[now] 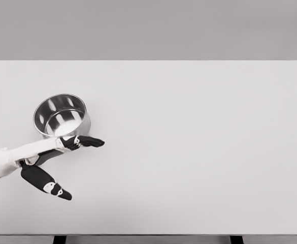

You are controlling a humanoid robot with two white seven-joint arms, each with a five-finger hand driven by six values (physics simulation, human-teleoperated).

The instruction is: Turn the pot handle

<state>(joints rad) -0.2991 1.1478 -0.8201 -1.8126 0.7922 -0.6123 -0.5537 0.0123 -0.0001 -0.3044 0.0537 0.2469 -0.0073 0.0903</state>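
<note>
A shiny steel pot [62, 116] stands upright and empty on the left part of the white table [199, 142]. Its dark handle [45, 156] points toward the lower left, partly covered by my left hand. My left hand [82, 168] comes in from the left edge and is open. The long fingers [85, 142] stretch out along the pot's near wall, over the handle's root. The thumb [49, 185] is spread below the handle, apart from it. The handle lies between fingers and thumb, with nothing closed around it. My right arm is out of view.
The table's far edge runs just behind the pot, and its near edge lies below the hand. Two dark table legs [59, 239] show under the front edge.
</note>
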